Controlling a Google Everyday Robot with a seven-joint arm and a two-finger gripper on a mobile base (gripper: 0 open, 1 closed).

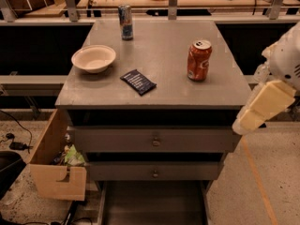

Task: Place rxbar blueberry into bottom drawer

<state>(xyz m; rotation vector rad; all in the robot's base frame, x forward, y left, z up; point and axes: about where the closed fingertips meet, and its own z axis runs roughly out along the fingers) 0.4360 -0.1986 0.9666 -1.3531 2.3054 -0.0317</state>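
rxbar blueberry (138,82) near cabinet top (161,46) front edge; bottom drawer (152,203) pulled out below; gripper (255,112) beside right corner, state unclear.

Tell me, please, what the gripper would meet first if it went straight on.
The gripper is in view at right, slanting down-left toward the right side of the cabinet, depth unclear.

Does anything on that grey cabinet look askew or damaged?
The orange can looks dented. The rxbar blueberry lies askew to the edge. The bottom drawer is open. The pincer is in view, right.
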